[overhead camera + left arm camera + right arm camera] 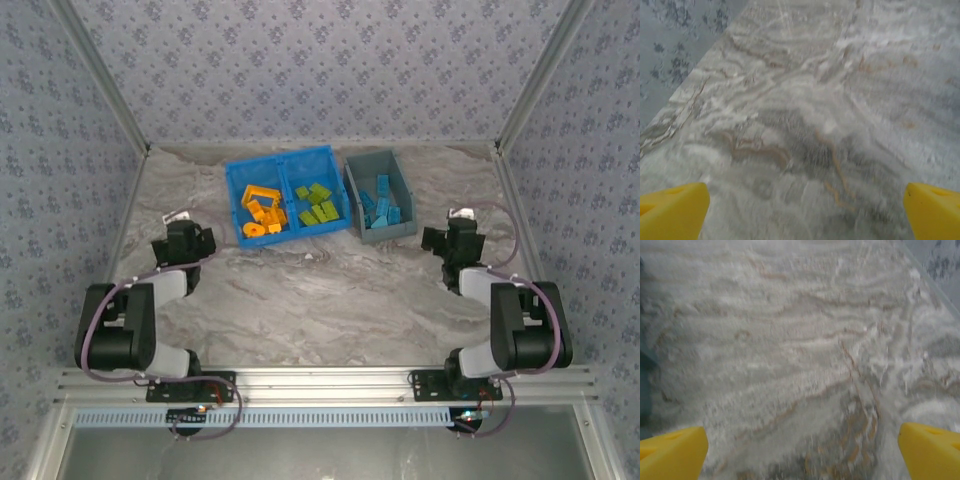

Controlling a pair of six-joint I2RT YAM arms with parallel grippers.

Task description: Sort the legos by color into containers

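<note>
Near the worktop's (320, 295) far edge stand the blue bin (233, 205) and grey bin (392, 233). The left gripper (805, 212) and right gripper (802, 452) gape wide, empty. The blue bin's left compartment holds orange legos (260, 213), its right green legos (318, 206); the grey, seemingly, blue legos (380, 208).

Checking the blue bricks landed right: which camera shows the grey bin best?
Top external: the whole grey bin is seen from above, blue bricks inside. The wrist cameras face marble table.
</note>
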